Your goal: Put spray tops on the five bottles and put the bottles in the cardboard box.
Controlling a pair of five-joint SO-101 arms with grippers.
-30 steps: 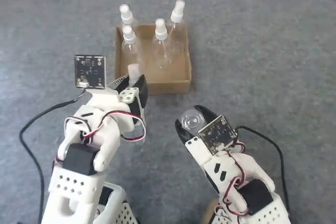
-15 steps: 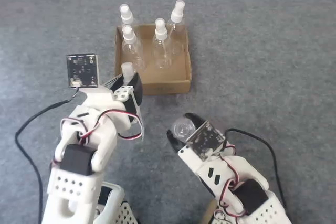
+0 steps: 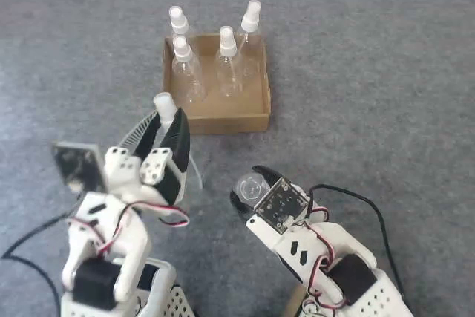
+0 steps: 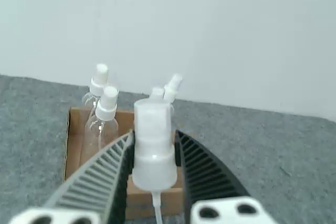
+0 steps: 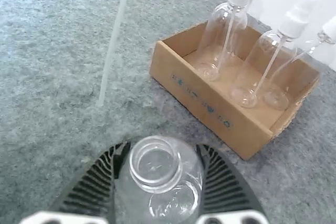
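Cardboard box (image 5: pixel 247 136), blue print (image 5: pixel 202 99) unreadable

Left wrist view: spray top (image 4: pixel 153 145) blurred; its dip tube (image 4: pixel 157 208) runs off the frame edge. Spray top and left gripper (image 4: pixel 153 136) hide the middle of the cardboard box (image 4: pixel 74 140) front wall. Right wrist view: open bottle (image 5: pixel 157 179) base cut off by the edge; nearest boxed bottle (image 5: pixel 223 38) spray head clipped.

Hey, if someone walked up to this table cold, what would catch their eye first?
The left gripper holds a spray top upright, its thin tube dangling, while the right gripper clamps an uncapped bottle beside it. Beyond them, four capped bottles stand in the cardboard box.
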